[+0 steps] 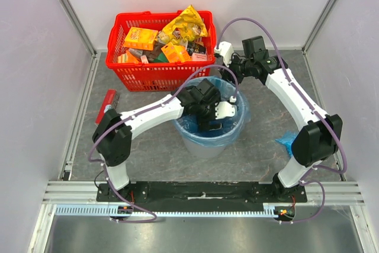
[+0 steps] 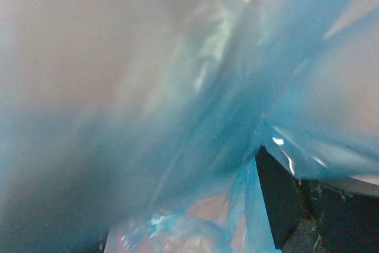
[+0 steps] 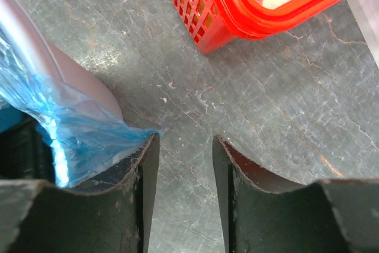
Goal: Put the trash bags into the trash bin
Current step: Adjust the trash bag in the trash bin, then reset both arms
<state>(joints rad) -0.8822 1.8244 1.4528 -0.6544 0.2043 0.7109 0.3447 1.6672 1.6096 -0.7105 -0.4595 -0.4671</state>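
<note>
Plainly, the right tool (image 3: pixel 183 140) is parted narrowly, nothing gripped, though film of the trash bags (image 3: pixel 77 134) lies against one finger. The left tool (image 1: pixel 213 119) is set inside the trash bin (image 1: pixel 204 146); it is wide open, blue filling its wrist view. Only overhead is a blue bundle (image 1: pixel 286 141) shown on the grey tabletop (image 3: pixel 284 117), between pale walls (image 1: pixel 35 57).

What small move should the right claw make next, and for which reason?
Probably shift the right claw sideways toward the trash bin, then close. It is open over bare table, and the edge of the blue trash bag draped on the rim lies beside the claw, not inside it.
</note>
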